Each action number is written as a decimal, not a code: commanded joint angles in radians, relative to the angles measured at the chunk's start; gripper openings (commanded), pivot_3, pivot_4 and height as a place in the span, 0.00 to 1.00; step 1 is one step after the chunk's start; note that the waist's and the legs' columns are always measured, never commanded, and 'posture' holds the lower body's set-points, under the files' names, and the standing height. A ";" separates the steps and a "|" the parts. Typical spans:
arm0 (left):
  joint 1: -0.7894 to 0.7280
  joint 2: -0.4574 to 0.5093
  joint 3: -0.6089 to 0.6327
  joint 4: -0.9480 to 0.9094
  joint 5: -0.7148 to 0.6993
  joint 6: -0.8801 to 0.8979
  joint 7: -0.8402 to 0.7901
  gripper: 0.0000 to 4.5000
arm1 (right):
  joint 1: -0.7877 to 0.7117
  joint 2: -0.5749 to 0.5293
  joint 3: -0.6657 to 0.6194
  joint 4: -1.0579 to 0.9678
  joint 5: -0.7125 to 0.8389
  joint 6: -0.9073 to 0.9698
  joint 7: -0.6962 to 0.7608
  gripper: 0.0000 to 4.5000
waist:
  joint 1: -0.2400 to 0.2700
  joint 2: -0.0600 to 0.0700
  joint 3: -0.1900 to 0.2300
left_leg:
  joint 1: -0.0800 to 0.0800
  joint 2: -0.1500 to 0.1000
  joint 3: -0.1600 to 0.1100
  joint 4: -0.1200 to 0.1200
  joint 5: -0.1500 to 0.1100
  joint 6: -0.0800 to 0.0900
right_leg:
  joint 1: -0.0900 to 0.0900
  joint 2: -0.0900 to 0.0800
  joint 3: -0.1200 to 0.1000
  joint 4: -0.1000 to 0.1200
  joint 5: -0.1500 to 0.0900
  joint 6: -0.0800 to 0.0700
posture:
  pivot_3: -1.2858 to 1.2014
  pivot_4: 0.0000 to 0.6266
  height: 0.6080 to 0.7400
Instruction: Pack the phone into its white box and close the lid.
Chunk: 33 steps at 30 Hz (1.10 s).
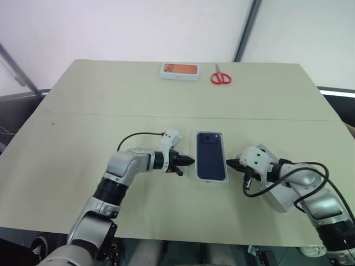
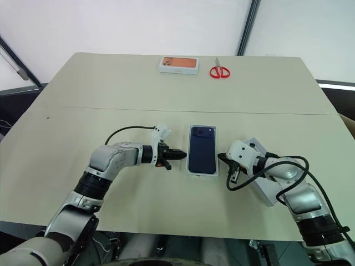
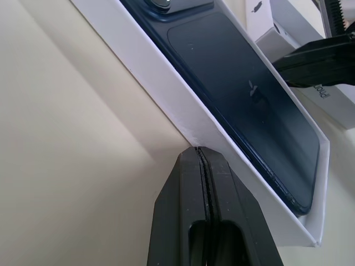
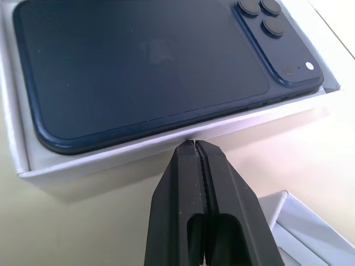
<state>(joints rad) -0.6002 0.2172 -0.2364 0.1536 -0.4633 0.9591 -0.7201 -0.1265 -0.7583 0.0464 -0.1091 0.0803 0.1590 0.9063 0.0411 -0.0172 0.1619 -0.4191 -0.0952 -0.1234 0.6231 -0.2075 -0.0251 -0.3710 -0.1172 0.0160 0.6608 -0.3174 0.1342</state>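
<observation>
A: Where is the phone point(image 1: 211, 155) found?

B: It is seen lying back-up inside the white box point(image 1: 198, 166), at the middle of the beige table point(image 1: 83, 111). Its camera cluster is turned toward the far end of the box. The box is uncovered.

A: And the lid point(image 1: 275, 194)?

B: It is seen on the table just to the right of the box, under the right forearm. Whether it is touched by the arm cannot be told.

A: How is the left gripper point(image 1: 189, 162) held?

B: Its two black fingers are pressed together, and nothing is held between them. The tip is placed against the left long wall of the box, as is shown in the left wrist view.

A: And the right gripper point(image 1: 231, 163)?

B: Its fingers are likewise closed and empty. The tip is set at the right long wall of the box, directly across from the left one, so the box is flanked by the two tips.

A: What else is seen on the table?

B: A white box with an orange top point(image 1: 179, 71) and red-handled scissors point(image 1: 220, 76) are placed side by side at the far edge, well apart from the grippers.
</observation>
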 commanded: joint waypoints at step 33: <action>0.045 0.004 0.064 -0.076 0.021 -0.039 -0.007 0.01 | -0.212 0.048 0.017 0.250 -0.174 -0.069 -0.204 0.01 | -0.031 0.000 0.000 | 0.000 0.000 -0.001 -0.002 0.000 0.000 | -0.002 0.000 0.000 0.000 0.000 0.000 | 0.52 0.24 1.00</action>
<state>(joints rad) -0.5488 0.2242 -0.1886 0.0951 -0.4366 0.9387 -0.7294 -0.3204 -0.7131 0.0781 0.1276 -0.0784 0.0940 0.7295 0.0096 -0.0173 0.1623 -0.4193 -0.0948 -0.1244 0.6211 -0.2073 -0.0256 -0.3727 -0.1167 0.0155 0.6609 -0.3176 0.1346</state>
